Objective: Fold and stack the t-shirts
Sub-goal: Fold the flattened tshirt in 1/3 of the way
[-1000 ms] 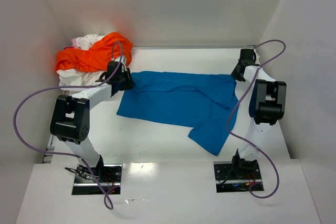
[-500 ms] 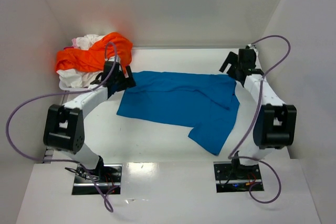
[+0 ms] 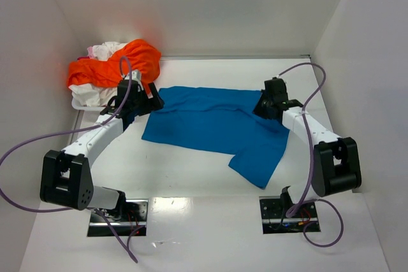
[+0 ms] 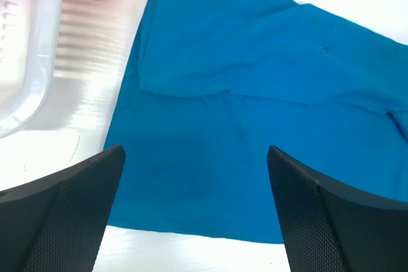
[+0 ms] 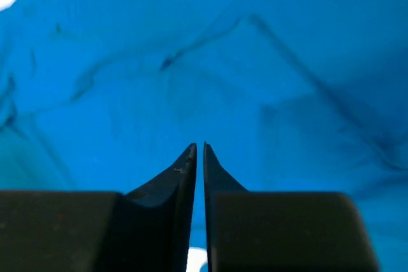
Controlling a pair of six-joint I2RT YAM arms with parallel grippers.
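Observation:
A bright blue t-shirt (image 3: 217, 125) lies spread flat in the middle of the table, one sleeve trailing toward the front right. My left gripper (image 3: 150, 101) hovers open above its left edge; in the left wrist view the wide-apart fingers (image 4: 194, 151) frame the blue cloth (image 4: 255, 93) and its near hem. My right gripper (image 3: 264, 103) sits at the shirt's far right corner, its jaws closed to a thin slit (image 5: 199, 146) above the blue cloth (image 5: 268, 62). An orange t-shirt (image 3: 118, 65) and white/pinkish ones (image 3: 105, 49) are heaped at the back left.
The heap sits in a white plastic bin (image 3: 80, 103), whose ribbed rim (image 4: 25, 62) shows just left of the blue shirt. White walls close in the table at the back and both sides. Purple cables loop beside both arms.
Both arms rose slightly. The left gripper opened and backed slightly off the shirt's left corner. The right gripper opened, swung from the back right corner over the shirt, then closed.

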